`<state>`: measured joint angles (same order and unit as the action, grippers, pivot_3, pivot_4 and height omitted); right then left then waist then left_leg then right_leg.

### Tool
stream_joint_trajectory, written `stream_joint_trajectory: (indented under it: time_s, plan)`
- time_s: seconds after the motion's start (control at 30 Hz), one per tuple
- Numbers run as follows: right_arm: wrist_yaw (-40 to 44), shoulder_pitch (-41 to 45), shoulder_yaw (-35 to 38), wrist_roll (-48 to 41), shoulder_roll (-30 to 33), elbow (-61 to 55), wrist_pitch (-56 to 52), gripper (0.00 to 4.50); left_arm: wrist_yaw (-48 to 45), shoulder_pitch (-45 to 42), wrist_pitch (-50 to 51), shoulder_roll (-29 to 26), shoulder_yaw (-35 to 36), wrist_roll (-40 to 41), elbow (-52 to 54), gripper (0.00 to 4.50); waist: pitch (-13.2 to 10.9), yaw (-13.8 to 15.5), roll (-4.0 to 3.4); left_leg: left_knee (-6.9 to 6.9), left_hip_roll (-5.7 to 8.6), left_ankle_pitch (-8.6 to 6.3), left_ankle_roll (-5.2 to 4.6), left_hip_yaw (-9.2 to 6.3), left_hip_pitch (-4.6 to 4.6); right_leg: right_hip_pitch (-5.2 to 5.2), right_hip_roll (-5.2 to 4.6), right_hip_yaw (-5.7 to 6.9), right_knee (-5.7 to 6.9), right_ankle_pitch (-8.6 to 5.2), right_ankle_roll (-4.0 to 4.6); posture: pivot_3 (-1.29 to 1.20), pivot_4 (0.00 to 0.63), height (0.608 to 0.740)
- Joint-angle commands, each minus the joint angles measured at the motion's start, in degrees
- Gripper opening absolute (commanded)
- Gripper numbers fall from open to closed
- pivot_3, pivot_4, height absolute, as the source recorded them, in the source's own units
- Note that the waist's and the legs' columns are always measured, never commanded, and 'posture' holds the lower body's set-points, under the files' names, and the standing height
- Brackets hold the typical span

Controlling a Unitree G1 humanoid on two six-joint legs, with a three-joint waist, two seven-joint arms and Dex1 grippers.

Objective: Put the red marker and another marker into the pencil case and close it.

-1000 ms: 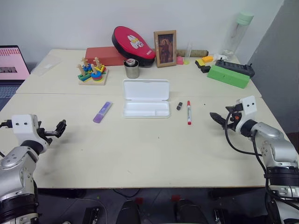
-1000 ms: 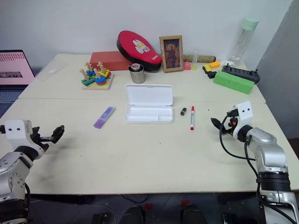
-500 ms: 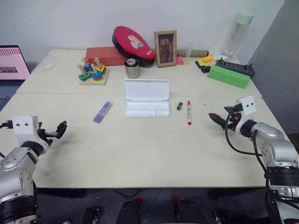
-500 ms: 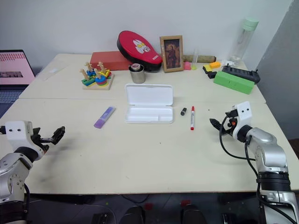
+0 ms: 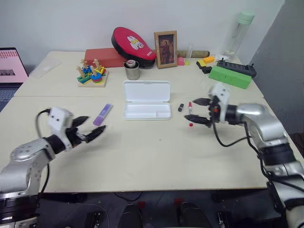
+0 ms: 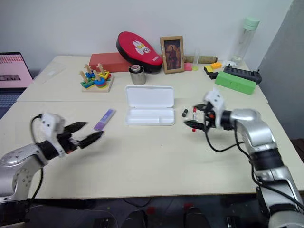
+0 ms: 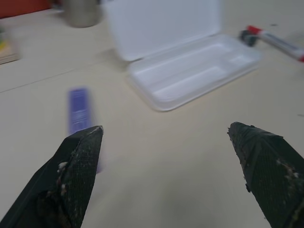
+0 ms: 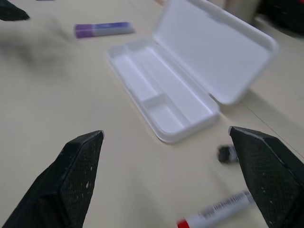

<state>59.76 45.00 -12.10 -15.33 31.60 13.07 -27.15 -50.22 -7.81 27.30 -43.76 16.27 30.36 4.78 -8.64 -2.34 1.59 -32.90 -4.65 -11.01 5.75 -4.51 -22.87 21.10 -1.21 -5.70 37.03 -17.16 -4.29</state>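
Observation:
The pencil case (image 5: 147, 91) lies open mid-table, lid back and tray (image 8: 156, 97) empty. To its right lies the red marker (image 5: 190, 105), red cap toward the far side, with a tiny black object (image 5: 181, 108) between it and the case. My right gripper (image 5: 191, 110) is open well above the table, and its fingertips frame the marker from the near right. Left of the case lies the purple highlighter (image 5: 103, 114). My left gripper (image 5: 93, 125) hovers open just in front of the highlighter's near end without touching it.
Along the back of the table stand a red oval pouch (image 5: 134, 42), a picture frame (image 5: 166, 42), a metal cup (image 5: 132, 70), a wooden stacking toy (image 5: 91, 73), a red box (image 5: 102, 57), a green box (image 5: 231, 77) and a bottle (image 5: 239, 28). A laptop (image 5: 9, 64) sits far left.
Both arms have swung inward from the table's sides. The left gripper came right toward the highlighter; the right gripper came left to the red marker. Both stayed open.

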Motion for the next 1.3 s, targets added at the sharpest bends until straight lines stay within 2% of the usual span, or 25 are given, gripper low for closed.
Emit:
stream_joint_trajectory:
  time_s: [0.03,0.27,0.6,0.7,0.87,1.17,1.23,1.3]
  plan:
    - [4.7,7.6,-5.6,5.0,-5.5,12.4,6.7,4.46,-5.1,-3.3,0.4,-0.9,-3.1,2.6,5.2,4.5,0.0,-0.1,-0.01,0.01,0.0,0.0,0.0,0.0,-0.03,0.04,0.0,0.0,-0.01,0.0,0.0,0.0,0.15,0.74]
    - [5.2,16.9,-8.4,12.6,-14.2,36.6,17.9,4.46,-6.1,-6.0,2.1,0.6,-5.5,4.5,9.2,4.5,0.0,0.1,-0.04,0.02,0.02,0.0,0.0,0.0,-0.07,0.02,-0.03,0.03,-0.03,0.01,0.04,0.0,0.15,0.74]
    - [3.2,23.2,-7.8,18.9,-20.9,53.3,24.2,4.46,-4.6,-4.6,3.7,0.7,-5.1,4.8,12.4,4.5,0.0,-0.6,-0.06,0.0,0.01,0.0,0.0,-0.01,-0.02,0.03,-0.01,0.03,0.08,0.0,0.04,0.0,0.15,0.74]
    - [0.8,24.2,-7.1,20.2,-22.4,56.1,24.7,3.97,-3.9,-4.1,3.7,1.0,-4.6,4.7,13.0,4.5,0.0,-0.7,-0.06,0.0,0.01,0.0,0.0,-0.02,-0.02,0.03,-0.01,0.03,0.09,0.0,0.04,0.0,0.15,0.74]
    - [-1.6,25.5,-5.5,21.7,-23.8,58.9,25.1,2.57,-3.0,-3.0,3.4,1.1,-3.6,4.9,13.4,4.5,0.0,-0.7,-0.07,0.01,0.01,0.0,0.0,-0.02,-0.03,0.03,-0.01,0.03,0.08,0.0,0.04,0.0,0.15,0.74]
    - [-2.2,26.3,-4.0,23.6,-24.4,60.3,26.6,0.43,-1.2,-1.6,3.3,1.1,-2.6,4.9,14.9,4.5,0.0,-0.8,-0.07,0.01,0.01,0.0,0.0,-0.02,-0.02,0.03,-0.01,0.03,0.09,0.0,0.04,0.0,0.15,0.74]
    - [-2.3,26.5,-3.6,23.9,-24.4,60.3,27.0,0.01,-0.9,-1.5,3.3,1.1,-2.6,5.2,15.0,4.5,-0.1,-0.8,-0.07,0.01,0.01,0.0,0.0,-0.02,-0.01,0.03,-0.01,0.03,0.1,0.0,0.04,0.0,0.15,0.74]
    - [-1.5,26.5,-3.1,23.7,-24.2,59.9,27.6,0.01,-0.3,-1.3,3.3,1.4,-2.2,5.4,14.9,4.5,0.0,-0.8,-0.07,0.01,0.01,0.0,0.0,-0.02,-0.01,0.03,-0.01,0.02,0.1,0.0,0.04,0.0,0.15,0.74]
